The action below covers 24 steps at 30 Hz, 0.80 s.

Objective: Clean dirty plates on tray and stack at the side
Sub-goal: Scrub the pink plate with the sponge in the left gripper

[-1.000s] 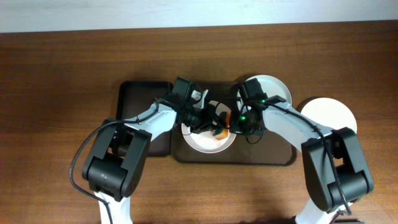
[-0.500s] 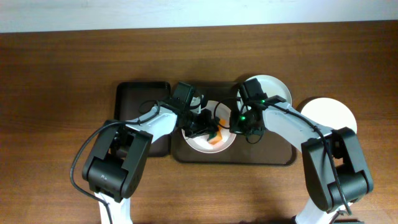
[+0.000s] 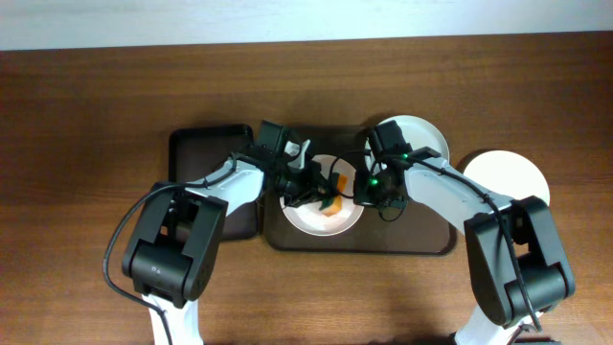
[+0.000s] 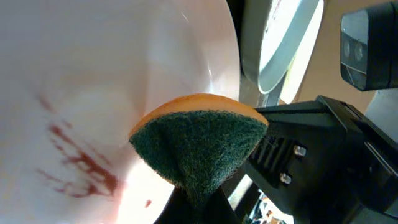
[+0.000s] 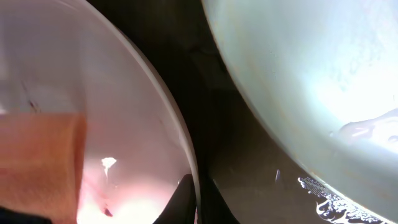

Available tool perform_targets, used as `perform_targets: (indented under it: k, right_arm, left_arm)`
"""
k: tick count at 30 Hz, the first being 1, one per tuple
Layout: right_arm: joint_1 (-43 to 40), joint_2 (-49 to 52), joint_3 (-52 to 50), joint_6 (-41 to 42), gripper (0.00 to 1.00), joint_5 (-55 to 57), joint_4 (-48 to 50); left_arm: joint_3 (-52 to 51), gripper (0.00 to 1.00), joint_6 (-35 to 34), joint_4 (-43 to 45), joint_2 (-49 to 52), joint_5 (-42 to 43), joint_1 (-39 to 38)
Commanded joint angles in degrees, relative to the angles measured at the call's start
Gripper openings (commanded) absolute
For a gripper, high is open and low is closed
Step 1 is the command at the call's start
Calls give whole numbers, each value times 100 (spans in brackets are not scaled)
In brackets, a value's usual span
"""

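A white plate (image 3: pixel 311 218) with reddish-brown smears (image 4: pixel 81 168) lies on the left part of the brown tray (image 3: pixel 402 241). My left gripper (image 3: pixel 319 190) is shut on a sponge (image 4: pixel 199 143) with an orange back and a green face, and presses it on this plate. My right gripper (image 3: pixel 369 189) is shut on the plate's right rim (image 5: pixel 180 143), with one finger on each side of it. A second plate (image 3: pixel 421 137) lies at the tray's back right and shows in the right wrist view (image 5: pixel 311 81). A third plate (image 3: pixel 510 177) lies on the table to the right of the tray.
A narrower, darker tray (image 3: pixel 201 177) lies against the brown tray's left side, under my left arm. The wooden table (image 3: pixel 86 144) stretches out to the left and to the front.
My left gripper has shifted a little towards the back and left with the sponge on the plate. The darker tray has slid slightly left. My right gripper has held still on the rim.
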Motion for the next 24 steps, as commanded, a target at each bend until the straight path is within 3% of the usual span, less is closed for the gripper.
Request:
perform_targets:
  k: [1, 4, 6, 7, 11, 14, 20, 24]
  right_arm:
    - [20, 15, -85, -57, 5, 286, -87]
    - [20, 15, -85, -57, 5, 286, -85]
    - [20, 15, -85, -57, 21, 289, -39]
    - [20, 15, -85, -57, 22, 289, 2]
    - [20, 15, -85, -55, 21, 286, 181]
    - [22, 15, -85, -55, 5, 282, 195]
    - [26, 15, -85, -55, 4, 205, 186]
    - [26, 15, -85, -57, 4, 203, 136]
  left_arm:
    - [13, 0, -179, -22, 94, 66, -140]
    - [11, 0, -304, -120, 96, -293, -284]
    - [11, 0, -332, -125, 96, -498, -328]
    - [9, 0, -348, -122, 96, -614, -343]
    - [9, 0, -413, -190, 94, -1104, -354]
    - [9, 0, -431, -225, 94, -1246, -354]
    - [9, 0, -428, -278, 94, -1670, -297]
    - [9, 0, -101, -229, 94, -1840, 216]
